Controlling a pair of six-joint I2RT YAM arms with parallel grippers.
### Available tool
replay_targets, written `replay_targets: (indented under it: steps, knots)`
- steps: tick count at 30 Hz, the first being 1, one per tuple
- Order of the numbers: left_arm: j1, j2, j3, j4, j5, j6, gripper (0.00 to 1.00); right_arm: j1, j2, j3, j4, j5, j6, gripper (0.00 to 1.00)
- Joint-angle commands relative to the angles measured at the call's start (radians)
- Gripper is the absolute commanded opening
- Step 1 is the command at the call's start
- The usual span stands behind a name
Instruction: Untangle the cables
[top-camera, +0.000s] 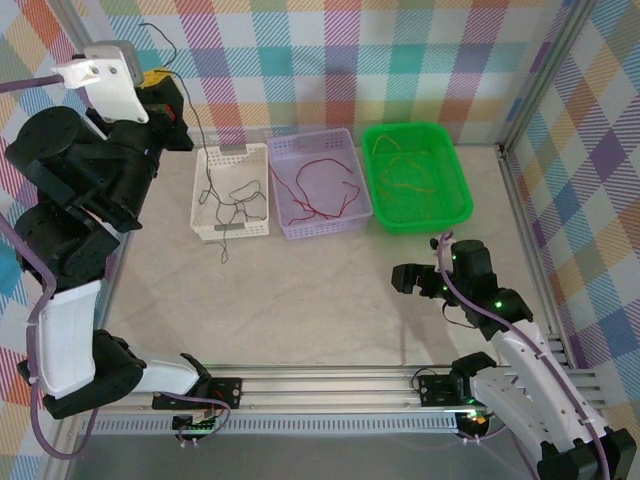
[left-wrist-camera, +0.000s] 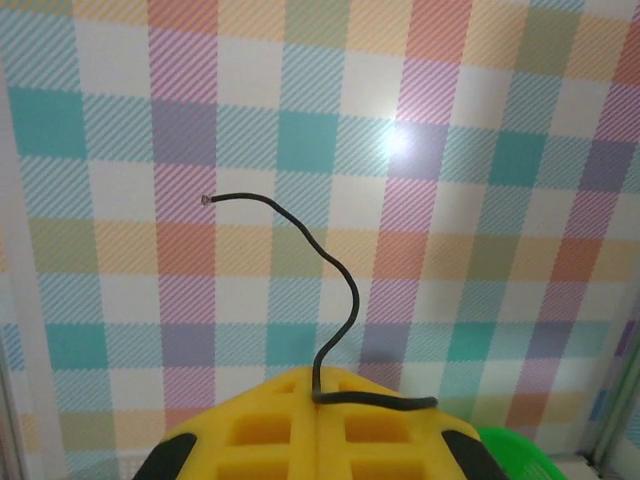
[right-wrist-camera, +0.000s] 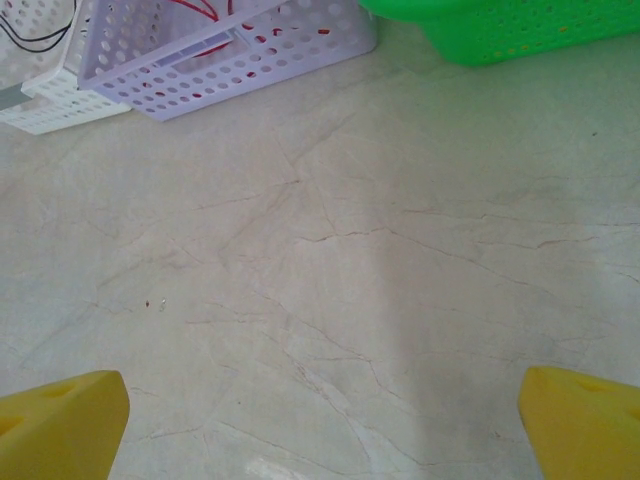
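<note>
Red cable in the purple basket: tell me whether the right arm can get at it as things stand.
Probably yes. The right gripper hangs open over bare table with nothing between it and the purple basket, which is open-topped; the red cable lies loose inside.
</note>
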Motion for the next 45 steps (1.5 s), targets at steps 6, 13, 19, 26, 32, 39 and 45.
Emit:
replay_targets:
  steps: [6, 13, 19, 26, 32, 39, 45]
  knots:
    - [0.012, 0.024, 0.023, 0.221, -0.028, 0.150, 0.00, -0.007, 0.032, 0.020, 0.022, -0.047, -0.022, 1.00]
    - [0.012, 0.056, 0.043, 0.353, -0.023, 0.228, 0.00, -0.006, 0.046, 0.020, 0.025, -0.058, -0.028, 1.00]
    - [0.012, 0.102, 0.071, 0.421, -0.012, 0.266, 0.00, -0.007, 0.058, 0.017, 0.023, -0.065, -0.028, 1.00]
    - [0.021, 0.169, 0.102, 0.557, 0.013, 0.295, 0.00, -0.007, 0.083, 0.016, 0.033, -0.073, -0.029, 1.00]
    - [0.076, 0.218, 0.105, 0.652, 0.041, 0.292, 0.00, -0.007, 0.102, 0.011, 0.037, -0.102, -0.028, 1.00]
    - [0.225, 0.276, 0.122, 0.672, 0.070, 0.150, 0.00, -0.005, 0.134, 0.004, 0.048, -0.136, -0.025, 1.00]
    - [0.383, 0.323, 0.134, 0.616, 0.098, -0.035, 0.00, -0.002, 0.145, -0.004, 0.058, -0.168, -0.019, 1.00]
